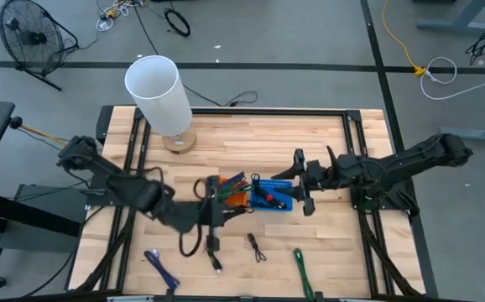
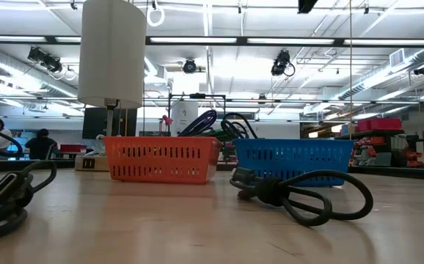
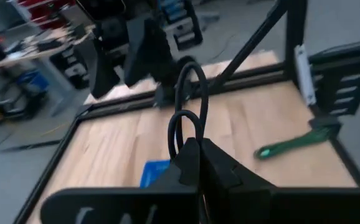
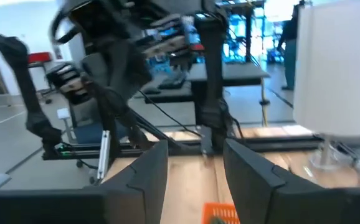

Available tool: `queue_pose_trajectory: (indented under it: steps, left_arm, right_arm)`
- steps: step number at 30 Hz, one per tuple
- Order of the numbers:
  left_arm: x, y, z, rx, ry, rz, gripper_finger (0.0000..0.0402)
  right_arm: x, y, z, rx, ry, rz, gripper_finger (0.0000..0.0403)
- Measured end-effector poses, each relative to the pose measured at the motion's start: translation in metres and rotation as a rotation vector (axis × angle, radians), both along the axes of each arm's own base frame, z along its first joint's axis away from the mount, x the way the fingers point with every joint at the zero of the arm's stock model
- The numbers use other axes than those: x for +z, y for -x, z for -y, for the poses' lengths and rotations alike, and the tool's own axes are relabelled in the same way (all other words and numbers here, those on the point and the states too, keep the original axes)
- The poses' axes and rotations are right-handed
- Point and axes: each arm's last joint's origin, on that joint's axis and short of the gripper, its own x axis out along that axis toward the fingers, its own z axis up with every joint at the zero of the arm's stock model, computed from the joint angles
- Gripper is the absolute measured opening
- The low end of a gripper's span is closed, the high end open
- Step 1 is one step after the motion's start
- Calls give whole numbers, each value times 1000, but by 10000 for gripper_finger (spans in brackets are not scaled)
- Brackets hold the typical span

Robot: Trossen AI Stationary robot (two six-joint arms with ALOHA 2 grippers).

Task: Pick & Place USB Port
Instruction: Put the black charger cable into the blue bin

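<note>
Left end effector (image 1: 202, 191) is pinching a looped black cable (image 3: 186, 109) just beside the orange basket (image 1: 236, 196); right end effector (image 1: 299, 182) is hovering spread beside the blue basket (image 1: 274, 202).

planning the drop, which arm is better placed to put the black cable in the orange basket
Left. Its claw is shut on the looped black cable right beside the orange slotted plastic basket. The right claw is open and empty over the blue basket.

I am looking into a big open robotics lab or workshop. Ceiling strip lights (image 2: 219, 40) are shining over workbenches (image 4: 230, 73) and red storage bins (image 2: 377, 125), while people (image 2: 43, 143) are working far behind my wooden table (image 1: 326, 143).
</note>
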Motion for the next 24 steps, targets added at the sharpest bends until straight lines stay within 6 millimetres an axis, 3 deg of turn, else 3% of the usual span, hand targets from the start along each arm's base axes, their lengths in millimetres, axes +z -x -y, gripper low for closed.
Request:
queue_pose_trajectory:
  steps: [12, 24]
  left_arm:
    - [8, -31, -57, -45, 115, 62, 2]
    - [-7, -62, -73, -135, 181, 93, 2]
  right_arm:
    - [4, 4, -16, 66, 80, 55, 155]
    - [4, 1, -17, 20, 95, 80, 155]
